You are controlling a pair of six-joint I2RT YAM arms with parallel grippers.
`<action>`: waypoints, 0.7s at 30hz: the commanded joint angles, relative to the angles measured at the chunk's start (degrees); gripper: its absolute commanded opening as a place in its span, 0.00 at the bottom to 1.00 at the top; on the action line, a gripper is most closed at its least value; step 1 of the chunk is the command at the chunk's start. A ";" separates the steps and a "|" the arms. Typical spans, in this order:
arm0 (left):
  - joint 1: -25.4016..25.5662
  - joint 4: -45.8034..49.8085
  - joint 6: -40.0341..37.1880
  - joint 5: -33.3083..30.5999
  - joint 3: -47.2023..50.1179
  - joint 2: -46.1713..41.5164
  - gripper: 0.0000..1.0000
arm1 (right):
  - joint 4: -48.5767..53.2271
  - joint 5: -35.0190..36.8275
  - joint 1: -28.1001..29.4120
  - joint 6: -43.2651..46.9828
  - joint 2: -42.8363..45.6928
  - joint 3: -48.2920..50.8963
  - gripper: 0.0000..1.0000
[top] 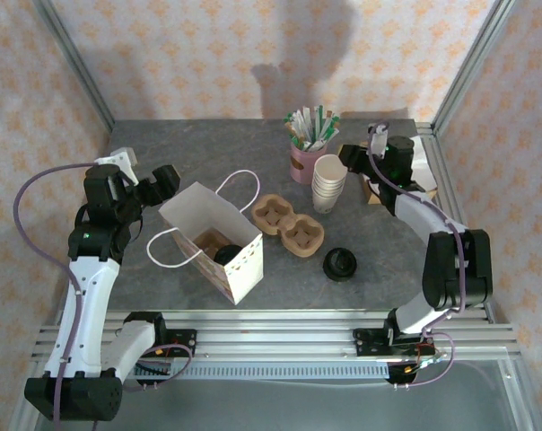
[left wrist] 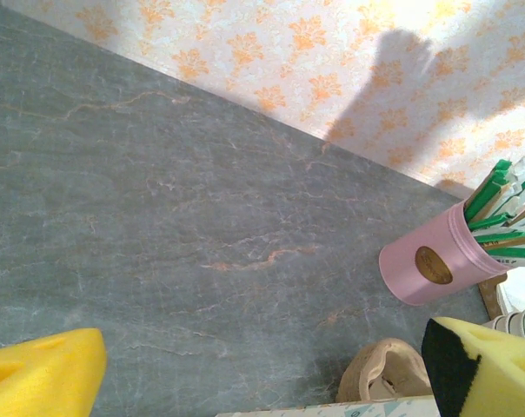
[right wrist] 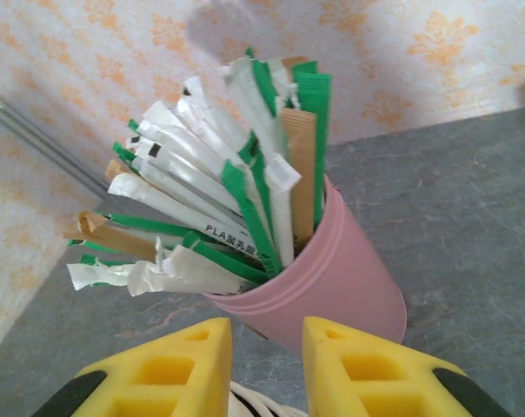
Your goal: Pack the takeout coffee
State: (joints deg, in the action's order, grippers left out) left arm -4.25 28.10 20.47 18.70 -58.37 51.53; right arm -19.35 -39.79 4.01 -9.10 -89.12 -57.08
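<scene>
Your left claw (top: 145,175) stands spread wide, just left of the paper bag (top: 244,269). The takeout coffee (top: 224,255) sits inside that bag, its black lid showing. Your right claw (right wrist: 267,365), pads a narrow gap apart, hovers close before the pink sachet cup (right wrist: 332,278) at the far side of the worktop (top: 163,144).

Matt stone-look table (left wrist: 158,217), glossy pink plastic holder (right wrist: 341,278)

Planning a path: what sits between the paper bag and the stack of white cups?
A brown pulp cup carrier, shown in the top view.
</scene>
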 commanded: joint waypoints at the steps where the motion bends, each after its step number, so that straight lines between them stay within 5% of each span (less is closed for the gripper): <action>1: -0.34 -2.08 -0.15 0.52 0.45 -0.20 0.95 | 0.74 1.23 -0.08 3.04 0.91 -4.00 0.25; 13: -0.37 -1.74 0.86 0.85 0.30 0.58 0.95 | 35.28 0.55 1.34 0.84 -7.58 -24.75 0.27; 21: -0.36 -1.55 0.89 0.65 0.23 0.68 0.95 | 37.19 0.59 3.11 2.08 -9.98 -27.36 0.28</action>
State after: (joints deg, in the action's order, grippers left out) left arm -4.25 27.83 21.10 19.07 -58.33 52.31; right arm 15.33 -38.94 6.48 -7.81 -98.72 -82.50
